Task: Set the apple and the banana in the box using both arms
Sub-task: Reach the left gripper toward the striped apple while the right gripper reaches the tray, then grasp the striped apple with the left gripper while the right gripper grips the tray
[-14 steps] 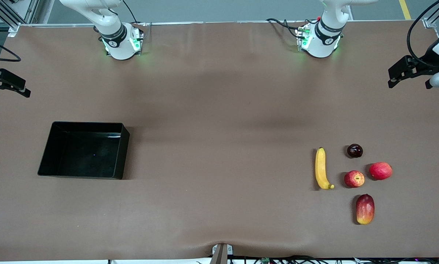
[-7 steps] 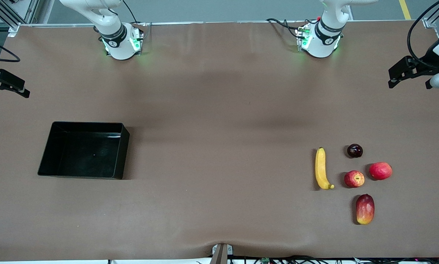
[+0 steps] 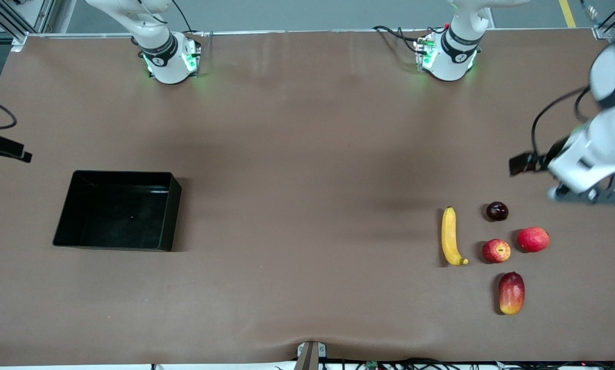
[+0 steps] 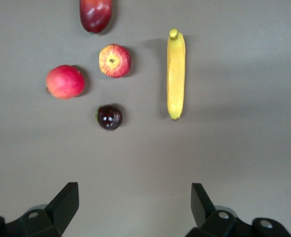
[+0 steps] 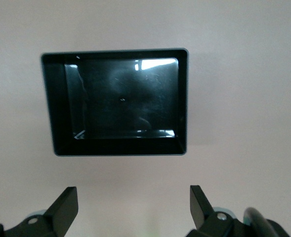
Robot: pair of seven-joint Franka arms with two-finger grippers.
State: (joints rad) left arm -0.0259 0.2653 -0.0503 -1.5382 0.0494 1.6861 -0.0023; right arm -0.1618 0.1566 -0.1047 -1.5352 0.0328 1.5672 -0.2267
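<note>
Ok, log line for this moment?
left gripper: open over bare table near fruits | right gripper: open near box | apple, banana: on table

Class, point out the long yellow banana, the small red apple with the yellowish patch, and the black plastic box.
long yellow banana (image 3: pixel 450 236), front view, mid-length
small red apple (image 3: pixel 496 251), front view, top
black plastic box (image 3: pixel 175 210), front view, side wall

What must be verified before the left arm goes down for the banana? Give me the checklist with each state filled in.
1. Left hand open, holding nothing: ok.
2. Long yellow banana lies free, touching no other fruit: ok.
3. Small red apple with yellowish patch sits apart from the banana: ok.
4. Shallow black plastic box empty: ok.
5. Right hand open above the box: ok.
6. Left hand directly over the banana: not ok.
</note>
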